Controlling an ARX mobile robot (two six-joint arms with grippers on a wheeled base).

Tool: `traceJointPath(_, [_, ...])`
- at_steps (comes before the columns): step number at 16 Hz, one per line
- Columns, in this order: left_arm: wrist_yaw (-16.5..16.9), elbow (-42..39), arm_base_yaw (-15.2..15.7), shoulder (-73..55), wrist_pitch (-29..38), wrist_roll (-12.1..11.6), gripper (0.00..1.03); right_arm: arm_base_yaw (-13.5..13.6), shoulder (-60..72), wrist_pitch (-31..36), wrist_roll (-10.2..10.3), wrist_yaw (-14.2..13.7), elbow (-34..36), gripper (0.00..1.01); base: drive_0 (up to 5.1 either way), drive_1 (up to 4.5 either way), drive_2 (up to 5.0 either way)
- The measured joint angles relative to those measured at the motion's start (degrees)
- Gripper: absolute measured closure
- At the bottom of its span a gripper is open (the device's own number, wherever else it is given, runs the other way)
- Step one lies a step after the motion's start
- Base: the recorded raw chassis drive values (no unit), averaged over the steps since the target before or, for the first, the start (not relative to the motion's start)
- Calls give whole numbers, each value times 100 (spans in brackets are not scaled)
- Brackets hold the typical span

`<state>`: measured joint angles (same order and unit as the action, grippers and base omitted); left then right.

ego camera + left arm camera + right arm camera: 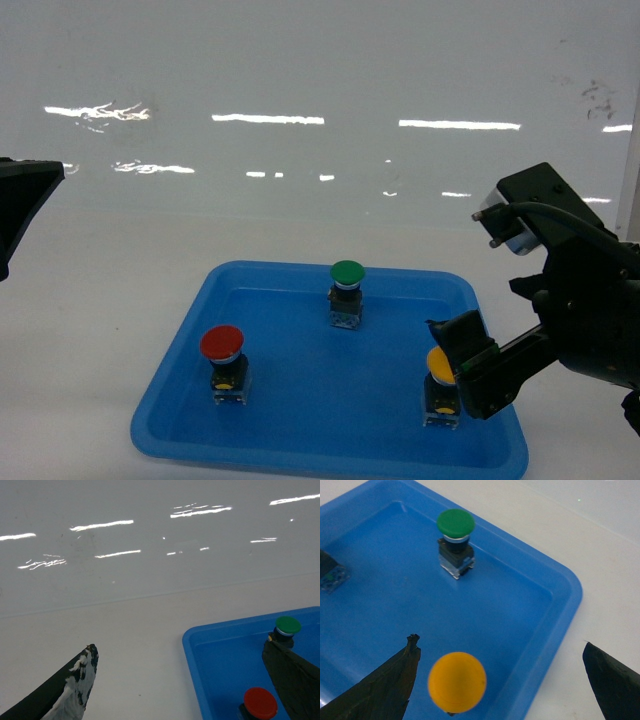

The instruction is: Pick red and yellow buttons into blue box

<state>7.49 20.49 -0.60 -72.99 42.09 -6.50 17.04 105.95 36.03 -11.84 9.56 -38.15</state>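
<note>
Right gripper (500, 680) gapes wide around yellow button (457, 682) — green button (455, 522) stands well apart.

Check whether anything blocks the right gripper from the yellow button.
Nothing visible does. The right gripper is open, its fingers on either side of the yellow button with clear gaps. The green button stands farther back in the tray, out of the path.

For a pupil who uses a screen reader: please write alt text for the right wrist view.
Open right gripper hovers over a yellow button standing near the right edge of a shallow blue tray, one dark finger either side. A green button stands farther back in the tray, which rests on a white table.
</note>
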Motion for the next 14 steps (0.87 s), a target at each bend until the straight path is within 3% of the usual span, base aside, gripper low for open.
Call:
traceJointPath(4, [-4, 0, 0, -2, 0, 0, 5, 330, 151, 190, 59, 44, 24, 3, 0, 0, 0])
traceJointPath(6, [0, 0, 0, -2, -2, 0, 5, 323, 157, 348, 81, -229, 136, 3, 0, 0, 0])
traceJointPath(14, [0, 0, -2, -2, 0, 0, 5, 282, 157, 348, 85, -264, 155, 3, 0, 0, 0])
